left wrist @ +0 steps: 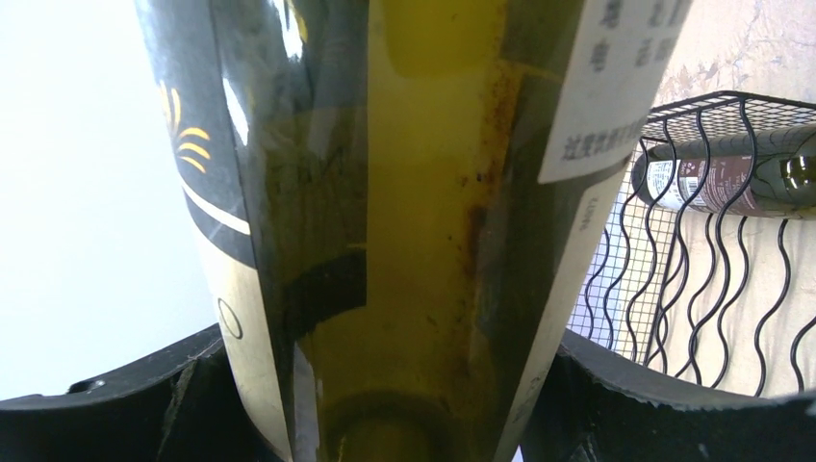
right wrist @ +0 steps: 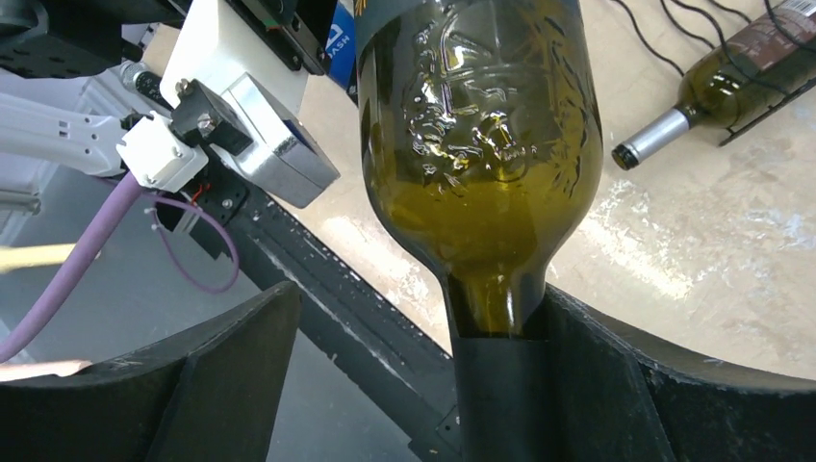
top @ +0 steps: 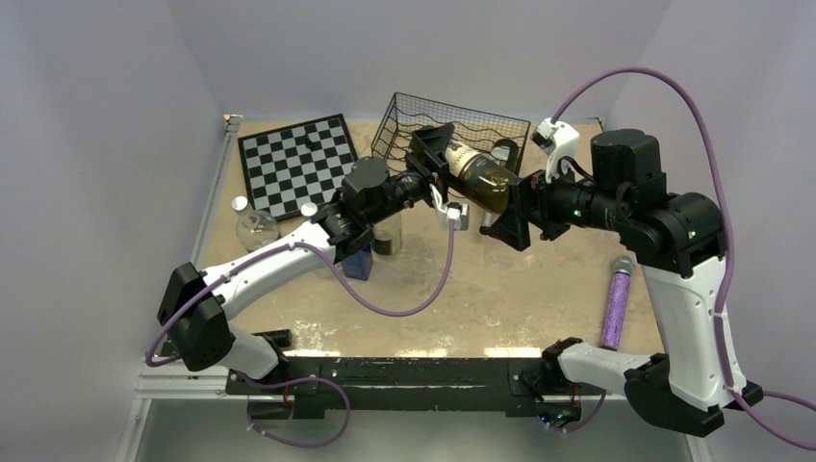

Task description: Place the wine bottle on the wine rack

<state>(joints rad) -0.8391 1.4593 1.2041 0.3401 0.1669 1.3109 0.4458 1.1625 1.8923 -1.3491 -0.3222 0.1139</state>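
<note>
Item: wine bottle (top: 478, 171), aloft at five o'clock of the wine rack (top: 404, 108). My left gripper (top: 435, 154) clamps its body for carrying; my right gripper (top: 512, 207) stands wide, neck against one finger, likely steadying.

You saw the olive-green wine bottle (top: 478, 173) tilted at upper centre, just before the black wire wine rack (top: 464, 107).

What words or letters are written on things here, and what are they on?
"ASH": white letters, the end of a word that is cut off, on the blue container.
Chinese characters: on the white label of the wine bottle, too tilted and cropped to read.
Label on the second bottle in the wine rack: too small to read.
</note>
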